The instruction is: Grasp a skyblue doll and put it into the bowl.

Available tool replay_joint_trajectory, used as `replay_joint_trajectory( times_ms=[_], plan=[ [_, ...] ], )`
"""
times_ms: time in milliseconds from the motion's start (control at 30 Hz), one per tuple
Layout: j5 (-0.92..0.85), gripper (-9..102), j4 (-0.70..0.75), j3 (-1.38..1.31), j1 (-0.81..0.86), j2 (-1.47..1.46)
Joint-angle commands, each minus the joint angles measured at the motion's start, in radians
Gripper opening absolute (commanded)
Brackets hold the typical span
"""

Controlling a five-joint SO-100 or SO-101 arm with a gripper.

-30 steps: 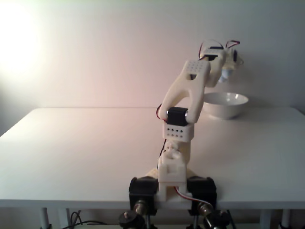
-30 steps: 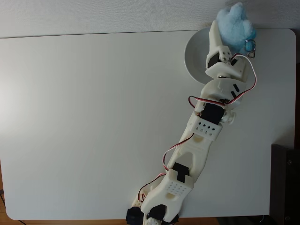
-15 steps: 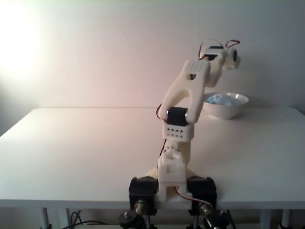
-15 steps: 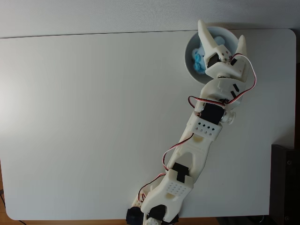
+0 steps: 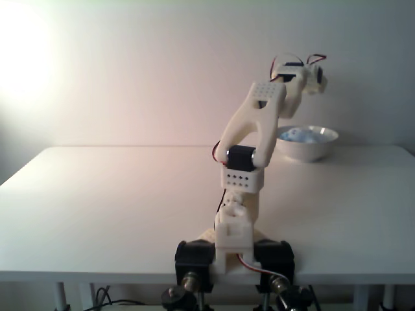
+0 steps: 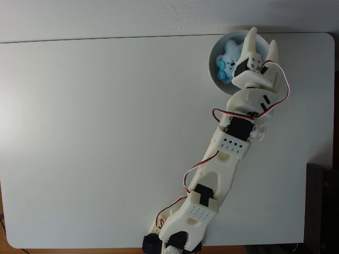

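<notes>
The skyblue doll (image 6: 224,62) lies inside the white bowl (image 6: 212,67) at the table's far right corner, free of the gripper. From the front, a fixed view shows the doll's pale-blue top (image 5: 302,135) just above the rim of the bowl (image 5: 306,150). My gripper (image 6: 262,40) hangs over the right part of the bowl, open, its two white fingers apart with nothing between them. The same gripper (image 5: 316,78) stands well above the bowl in the front view.
The white table (image 6: 106,132) is bare to the left of the arm. A wall stands close behind the bowl. The arm's base (image 5: 233,256) is clamped at the near edge. A dark object (image 6: 323,206) sits beside the table's right edge.
One second ago the gripper held the doll above the bowl. It opened and the doll dropped into the bowl. Since then the left finger has swung partly back toward the other.
</notes>
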Motion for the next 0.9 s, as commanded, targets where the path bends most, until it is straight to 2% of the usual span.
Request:
replay_joint_trajectory(
  times_ms=[0, 100, 467, 633, 867],
  plan=[
    [-0.009, 6, 0.026, -0.035, -0.012, 0.052],
    [-0.015, 6, 0.143, -0.023, -0.021, 0.124],
    [-0.017, 6, 0.712, -0.035, -0.091, 0.371],
    [-0.017, 6, 0.877, -0.035, -0.15, 0.506],
    [-0.017, 6, 1.037, -0.034, -0.224, 0.678]
  ],
)
